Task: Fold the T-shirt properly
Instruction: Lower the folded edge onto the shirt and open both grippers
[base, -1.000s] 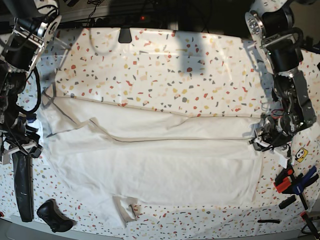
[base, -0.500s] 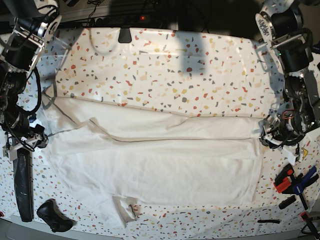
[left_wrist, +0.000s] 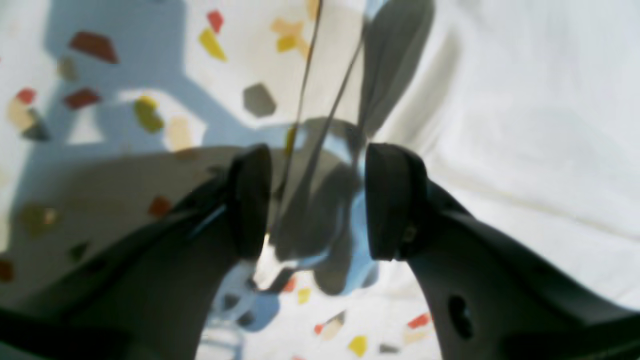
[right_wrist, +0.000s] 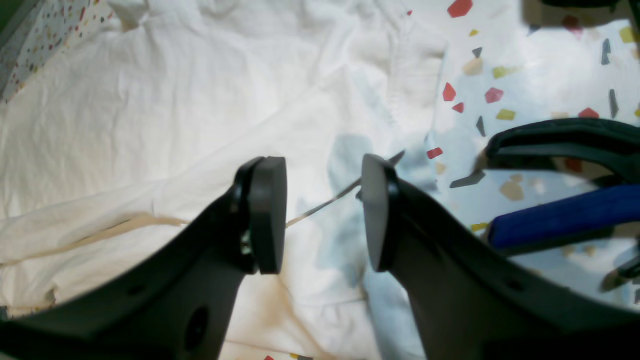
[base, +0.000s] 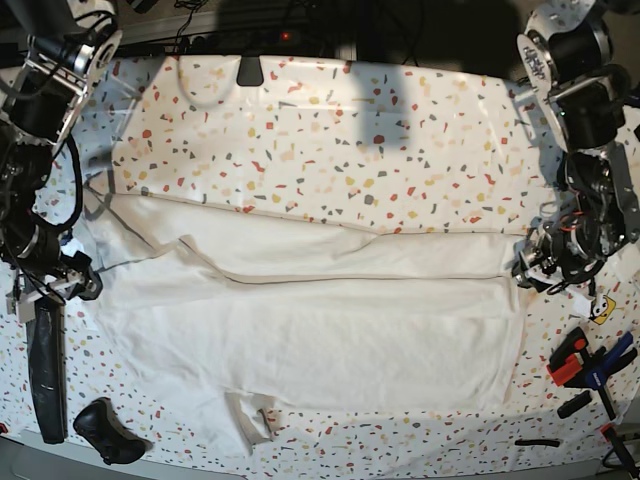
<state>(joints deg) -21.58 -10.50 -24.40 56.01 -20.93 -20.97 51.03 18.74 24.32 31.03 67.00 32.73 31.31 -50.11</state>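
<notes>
Fingers (left_wrist: 250, 200) of the left gripper (left_wrist: 312, 200) are seen spread apart over the tabletop (base: 330, 130), apparently empty. Right gripper (right_wrist: 322, 215) jaws are parted above the T-shirt (base: 300, 330), which is laid flat across the near half.

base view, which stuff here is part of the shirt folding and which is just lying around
Part of the job:
- T-shirt, spread flat on the terrazzo tabletop
- left gripper at one shirt edge, fingers apart
- right gripper at the opposite edge, fingers apart

Just lying about:
- orange and blue clamps
- black controller
- long black tool
</notes>
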